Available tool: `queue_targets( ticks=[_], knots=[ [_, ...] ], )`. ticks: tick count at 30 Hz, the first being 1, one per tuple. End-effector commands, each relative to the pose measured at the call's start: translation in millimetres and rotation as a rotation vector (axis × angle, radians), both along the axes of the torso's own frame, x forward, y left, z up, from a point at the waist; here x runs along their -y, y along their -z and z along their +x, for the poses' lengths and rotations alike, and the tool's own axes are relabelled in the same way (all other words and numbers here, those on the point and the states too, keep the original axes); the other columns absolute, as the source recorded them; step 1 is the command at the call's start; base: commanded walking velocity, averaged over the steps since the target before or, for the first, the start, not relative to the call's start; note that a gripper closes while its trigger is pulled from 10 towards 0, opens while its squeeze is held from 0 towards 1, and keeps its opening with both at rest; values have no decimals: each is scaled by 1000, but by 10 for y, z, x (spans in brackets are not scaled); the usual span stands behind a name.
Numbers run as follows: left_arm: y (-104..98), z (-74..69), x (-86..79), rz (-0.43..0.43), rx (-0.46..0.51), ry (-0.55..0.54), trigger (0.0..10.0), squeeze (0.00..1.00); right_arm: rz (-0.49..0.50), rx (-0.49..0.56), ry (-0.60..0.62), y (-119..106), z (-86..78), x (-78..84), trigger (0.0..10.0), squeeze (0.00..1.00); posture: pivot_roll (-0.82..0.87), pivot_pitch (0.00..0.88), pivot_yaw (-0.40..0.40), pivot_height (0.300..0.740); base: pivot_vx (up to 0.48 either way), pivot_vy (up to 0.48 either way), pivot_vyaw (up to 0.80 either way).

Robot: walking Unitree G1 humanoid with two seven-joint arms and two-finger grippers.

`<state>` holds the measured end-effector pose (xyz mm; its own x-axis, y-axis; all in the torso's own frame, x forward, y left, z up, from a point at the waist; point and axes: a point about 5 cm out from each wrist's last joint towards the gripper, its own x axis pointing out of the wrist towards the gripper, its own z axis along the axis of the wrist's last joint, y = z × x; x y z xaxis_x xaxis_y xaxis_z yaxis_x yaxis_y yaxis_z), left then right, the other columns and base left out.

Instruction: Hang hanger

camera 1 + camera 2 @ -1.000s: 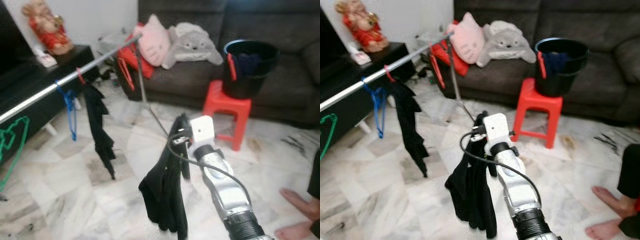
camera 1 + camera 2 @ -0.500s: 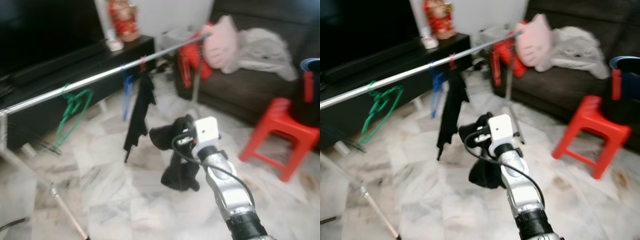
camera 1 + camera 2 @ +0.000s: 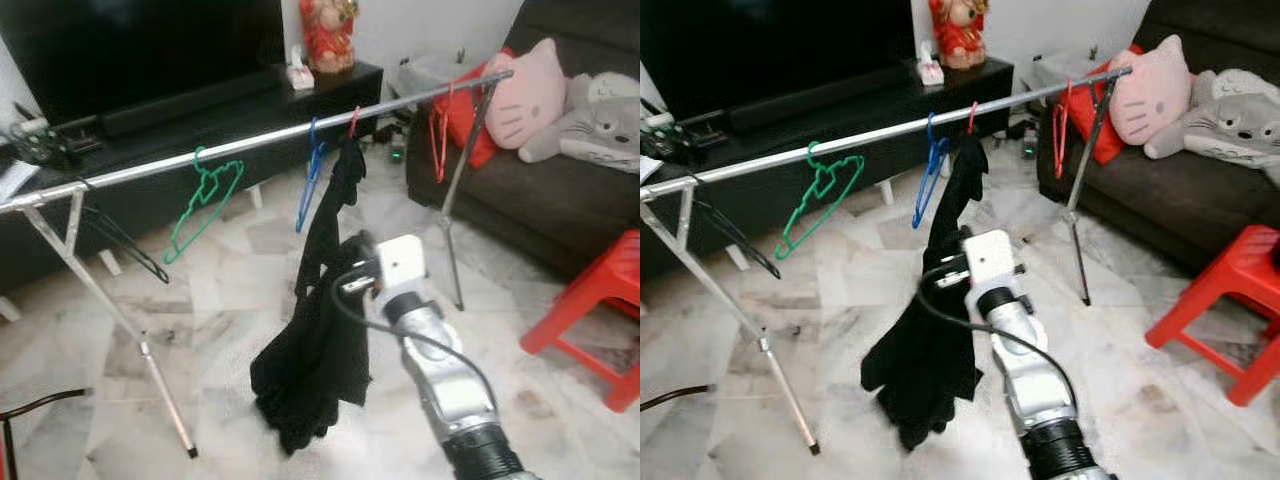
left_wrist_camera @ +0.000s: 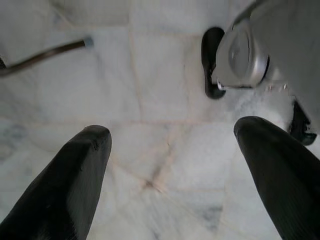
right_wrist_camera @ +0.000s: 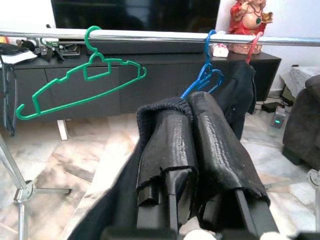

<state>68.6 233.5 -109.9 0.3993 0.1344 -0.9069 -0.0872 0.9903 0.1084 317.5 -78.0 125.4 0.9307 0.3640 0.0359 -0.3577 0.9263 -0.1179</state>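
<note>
The right gripper point(image 5: 192, 145) is held up in front of the robot, below the long silver rail point(image 3: 250, 140). Its two black fingers point(image 5: 220, 145) are squeezed together on a black garment point(image 3: 310, 370). The cloth is bunched over one finger and wraps its tip, and the rest hangs down in a big dark clump toward the marble floor point(image 3: 230, 290). I cannot tell if a hanger is inside the cloth.

On the rail hang a green hanger point(image 3: 205, 195), a blue hanger point(image 3: 311, 175), a red hanger point(image 3: 438, 135) near the far end, and another black garment point(image 3: 335, 215) on a small red hook. That hanging garment is just behind the gripper.

The left gripper point(image 4: 170, 165) hangs down over the floor with its fingers spread wide apart and nothing between them.

Half a second ago the rail crossed higher and farther left in the picture, and the sofa point(image 3: 560, 200) and the red stool point(image 3: 600, 310) took up more room. Now the whole scene has slid, so the camera has turned toward the rail. The held garment was curled up in a ball then; now it hangs long and loose.
</note>
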Motion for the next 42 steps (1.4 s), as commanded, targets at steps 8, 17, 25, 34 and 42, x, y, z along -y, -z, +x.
queue_targets(
  ticks=[8, 17, 25, 34, 42],
  knots=[
    [5, -35, -6, 9, -10, 4, 10000, 0, -3, 42, 12, -103, 26, 57, 10000, 0, -103, 0, 32, 732, 0, -269, 70],
    [2, -18, -9, 11, -8, 4, 10000, 0, 3, 33, 20, -94, 28, 71, 10000, 0, -101, 0, 30, 732, 0, -269, 328],
    [-1, -2, -10, 18, 2, -15, 10000, 0, 5, 28, 25, -94, 46, 80, 10000, 0, -87, 0, 20, 732, 0, -267, 0],
    [-17, 36, -30, 33, 28, -29, 10000, 0, 4, 16, 48, -83, 85, 84, 10000, 0, -83, 0, 26, 732, 0, -145, 0],
    [-43, 81, -47, 51, 84, -47, 10000, 0, -15, -11, 88, -27, 110, 137, 10000, 0, -74, 0, 28, 732, 0, 0, 0]
  ],
)
